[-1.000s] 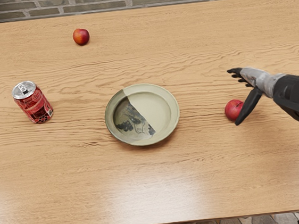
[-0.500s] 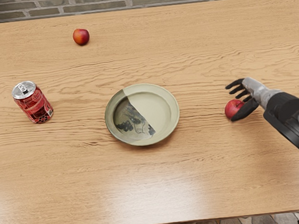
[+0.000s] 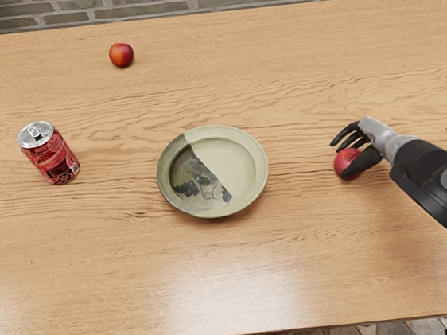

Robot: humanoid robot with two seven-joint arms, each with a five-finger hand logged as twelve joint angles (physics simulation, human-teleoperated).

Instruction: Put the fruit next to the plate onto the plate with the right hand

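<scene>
A small red apple (image 3: 345, 163) lies on the table to the right of the plate (image 3: 245, 145), a pale green dish with a dark pattern on its left half. My right hand (image 3: 352, 148) comes in from the right edge and is curled around the apple, fingers over its top and far side, thumb on its near side. The apple still looks to be resting on the wood. A second red apple (image 3: 121, 54) sits far from the plate at the back left. No left arm shows.
A red soda can (image 3: 48, 152) stands upright on the left side of the table (image 3: 235, 278). A brick wall runs along the table's far edge.
My right hand came down and left onto the apple beside the plate, and its fingers have closed around it. The apple has shifted slightly left.
</scene>
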